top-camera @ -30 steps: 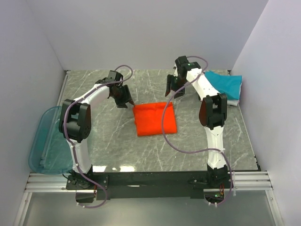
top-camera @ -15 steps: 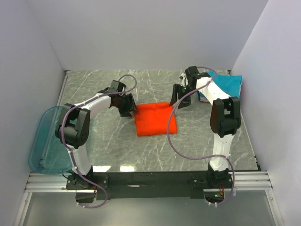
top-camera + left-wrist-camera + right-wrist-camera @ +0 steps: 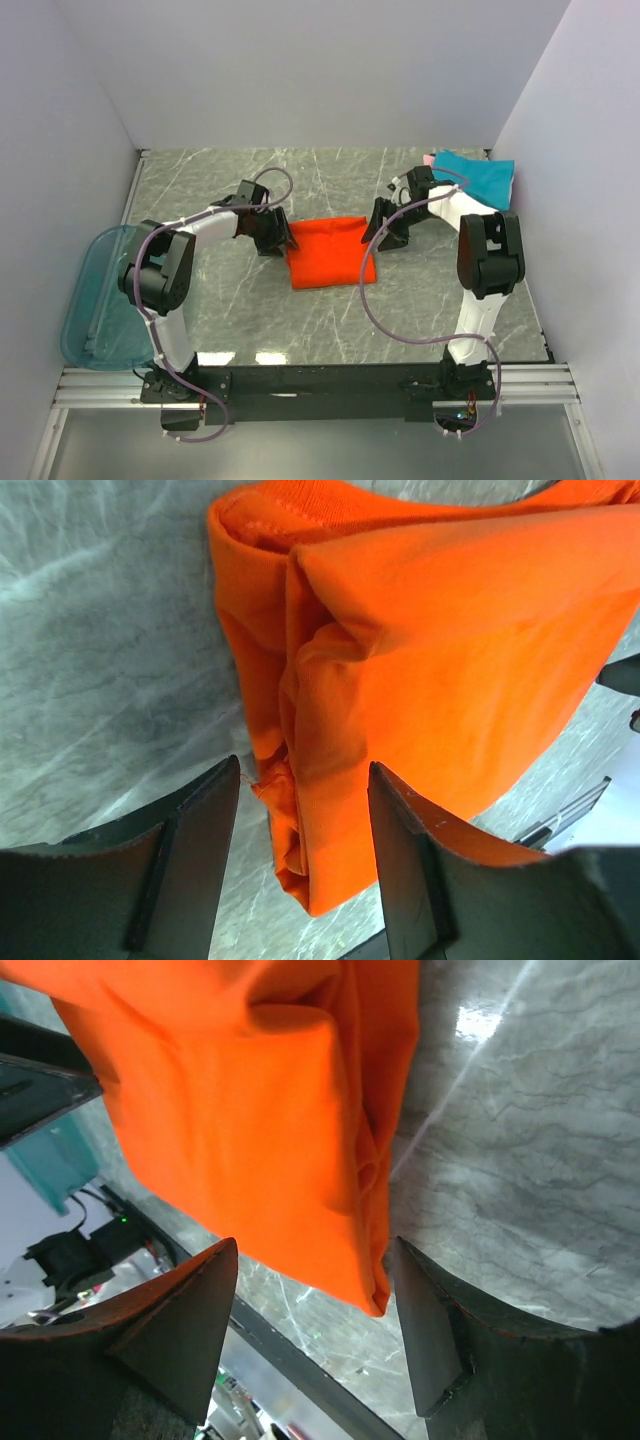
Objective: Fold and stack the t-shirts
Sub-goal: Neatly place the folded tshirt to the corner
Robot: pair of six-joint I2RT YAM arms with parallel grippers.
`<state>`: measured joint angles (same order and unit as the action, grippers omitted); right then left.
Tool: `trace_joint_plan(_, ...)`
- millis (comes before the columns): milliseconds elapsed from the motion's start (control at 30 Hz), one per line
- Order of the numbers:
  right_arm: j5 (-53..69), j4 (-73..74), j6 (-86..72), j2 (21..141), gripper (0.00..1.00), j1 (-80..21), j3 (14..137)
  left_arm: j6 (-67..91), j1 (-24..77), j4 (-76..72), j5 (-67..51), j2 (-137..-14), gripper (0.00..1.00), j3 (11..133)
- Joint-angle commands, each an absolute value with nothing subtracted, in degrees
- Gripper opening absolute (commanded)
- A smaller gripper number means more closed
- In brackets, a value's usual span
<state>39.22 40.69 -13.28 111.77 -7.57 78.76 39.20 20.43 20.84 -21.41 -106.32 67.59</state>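
So the folded orange t-shirt (image 3: pixel 328 250) sits on the surface (image 3: pixel 250 300). The left arm's jaws are spread at its left edge and the right arm's jaws are spread at its right edge, neither pinching cloth.

A grey marble-patterned table (image 3: pixel 300 320) fills the floor of a booth with plain pale walls (image 3: pixel 300 70) on the left, far and right. Aluminium rails (image 3: pixel 100 386) run along its near edge, where soft glare (image 3: pixel 255 357) shows.

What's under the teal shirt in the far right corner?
Only a pink cloth edge shows beneath the teal shirt, at its left corner. Whatever else lies under it is covered.
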Motion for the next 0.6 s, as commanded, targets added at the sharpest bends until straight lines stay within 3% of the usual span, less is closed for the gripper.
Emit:
trace_joint_plan(0, 43.4, 36.0, -12.3, 110.2, 0.7, -6.0, 76.9, 40.3, 20.9, 16.4, -23.6, -105.7, 0.59, 65.9)
trace_joint_plan(300, 45.6, 34.7, -12.0, 113.6, 0.7, -4.9, 77.8, 40.2, 20.9, 11.3, -24.9, -107.4, 0.57, 62.4)
trace_joint_plan(567, 45.7, 33.2, -13.1, 116.1, 0.7, -4.9, 77.7, 38.7, 20.9, 10.4, -25.8, -109.1, 0.38, 62.1)
